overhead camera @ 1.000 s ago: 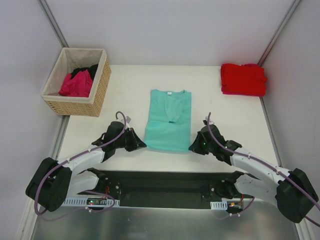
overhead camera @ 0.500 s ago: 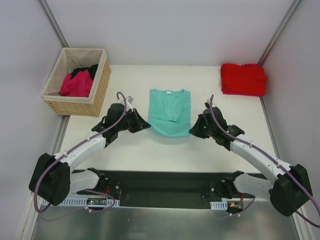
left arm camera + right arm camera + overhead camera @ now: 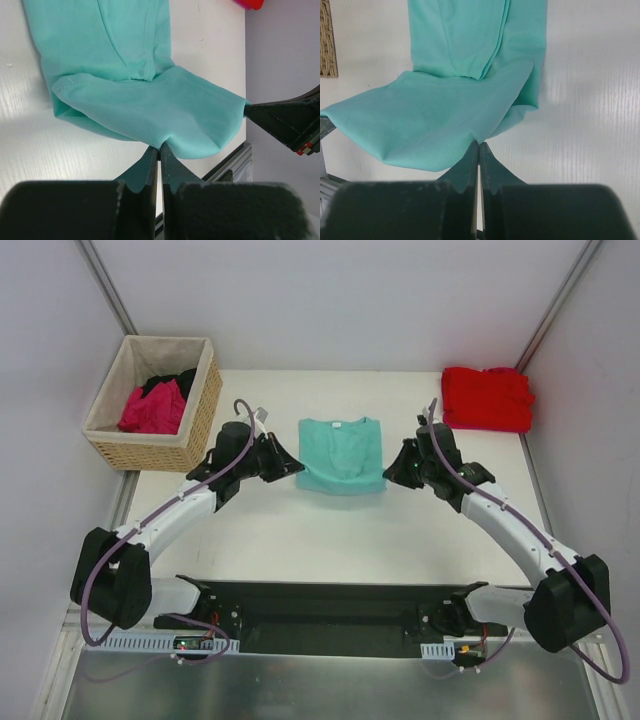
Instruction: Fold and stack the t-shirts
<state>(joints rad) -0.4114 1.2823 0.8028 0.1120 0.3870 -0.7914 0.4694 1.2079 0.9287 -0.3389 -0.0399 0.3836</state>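
Top external view: I hold both bottom corners of the teal short-sleeved cloth t-shirt (image 3: pixel 341 455), with the left pincer (image 3: pixel 297 468) and the right pincer (image 3: pixel 388 472) each clamped tight on a pinch of hem. That lets the lower half sag slack between the pincers as it rides over the upper half. The shirt lies on the white bench (image 3: pixel 330 540), to the right of the woven tan basket (image 3: pixel 200 420). The folded bright red t-shirt (image 3: pixel 487 398) waits farther right of that basket. A second ago the hem lay flat nearer the arm bases. Both arms have since carried it toward the collar, and the shirt now looks much shorter.
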